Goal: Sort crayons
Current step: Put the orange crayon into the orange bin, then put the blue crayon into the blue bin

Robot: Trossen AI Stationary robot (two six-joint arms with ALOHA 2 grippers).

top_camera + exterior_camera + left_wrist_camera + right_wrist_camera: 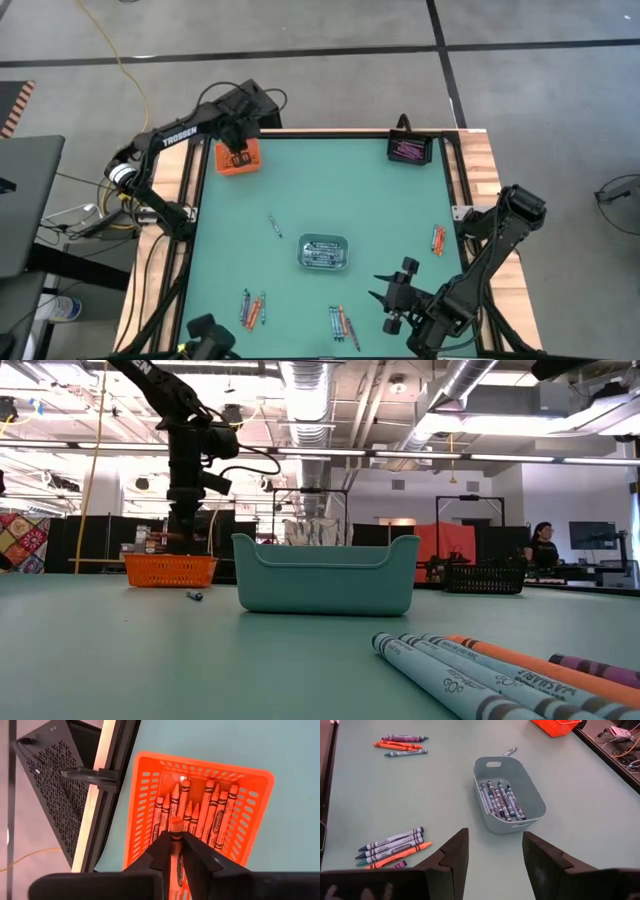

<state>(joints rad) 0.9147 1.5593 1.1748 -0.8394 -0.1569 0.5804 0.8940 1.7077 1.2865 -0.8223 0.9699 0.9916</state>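
Observation:
My left gripper [174, 842] hangs over the orange tray [250, 775] at the table's far left, shut on an orange crayon [176, 827]. Several orange crayons [210, 810] lie side by side on the tray's floor. My right gripper [495, 855] waits open above the table's near right part, nothing between its fingers. The grey-blue tray [305, 243] in the middle holds several blue crayons [501, 802]. Loose crayons lie flat on the table: one [272, 224] left of centre, a group [252, 308] at near left, a group [343, 323] at near centre, and some [438, 240] at the right. My left gripper pinches the orange crayon between its two fingers, a little below the crayon's tip end [175, 824]. The fingers come from above, slanting down. The crayon runs along the fingers and its tip sticks out past them, clear above the crayons in the tray.
A black tray [408, 149] with purple-pink crayons stands at the far right corner. The table's wooden side rails [480, 170] and dark frame edge the green mat. Open mat lies between the trays and the loose groups.

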